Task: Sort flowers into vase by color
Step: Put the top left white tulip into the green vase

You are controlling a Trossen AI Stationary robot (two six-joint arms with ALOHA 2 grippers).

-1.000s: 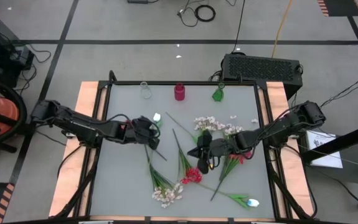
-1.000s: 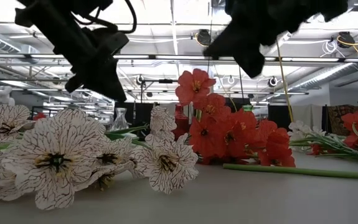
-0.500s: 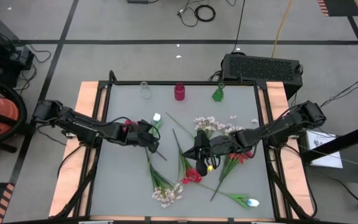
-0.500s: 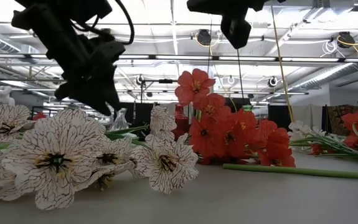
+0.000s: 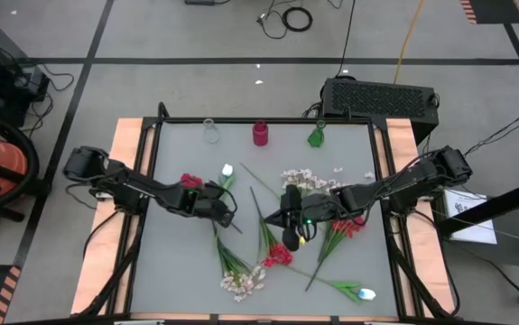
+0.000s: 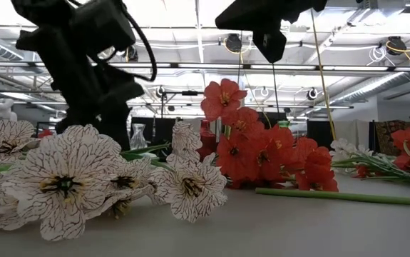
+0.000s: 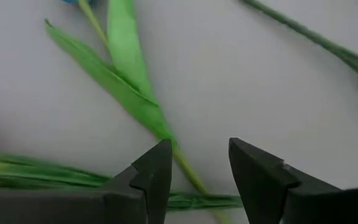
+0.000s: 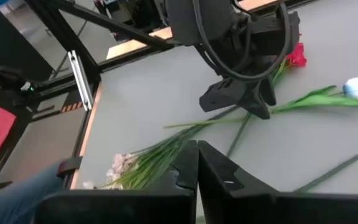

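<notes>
Flowers with long green stems [image 5: 226,255] left scattered on grey desk [image 5: 178,271]. Left claw [image 7: 198,163] lowered open astride thin green stem [image 7: 188,171], poised for pickup. Right claw [image 8: 197,163] closed, empty, raised mid-desk.

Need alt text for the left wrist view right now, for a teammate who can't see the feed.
The left end effector is open, its two dark fingers straddling a thin green flower stem that lies on the grey table. A long green leaf runs off from the stem, and another stem crosses farther away.
</notes>
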